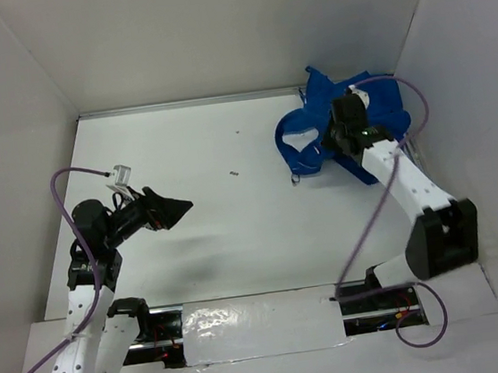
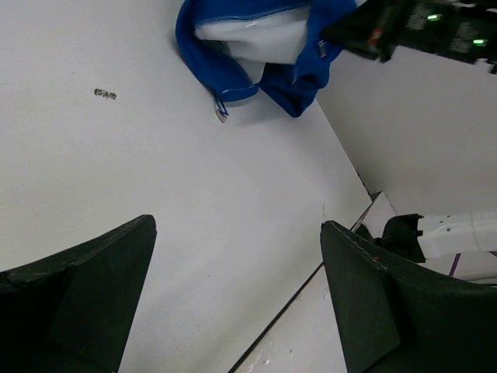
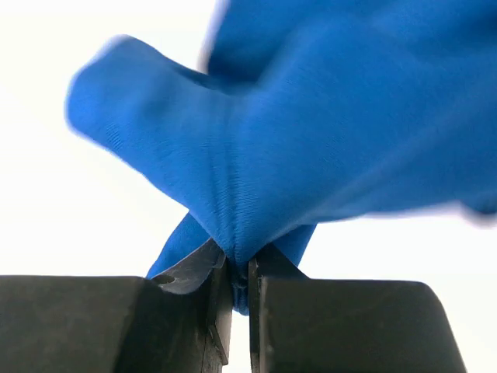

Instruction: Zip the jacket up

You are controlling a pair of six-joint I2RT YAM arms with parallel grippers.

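"Where is the jacket?"

"The jacket (image 1: 382,104) is bunched in the far right corner of the worktop (image 1: 237,242), close to the right wall. Pale lining shows inside a loop of blue cloth."

"And the right claw?"

"The right claw (image 3: 237,268) is raised well above the worktop. Its jaws are nearly together, pinching a fold of the blue fabric, which creases at the pinch."

"The left one?"

"The left claw (image 2: 237,256) hangs over the left side of the worktop, well apart from the jacket, with its jaws spread wide and nothing between them."

"The zipper?"

"A small tab (image 2: 221,113) dangles at the jacket's edge. I cannot tell whether the zipper is joined."
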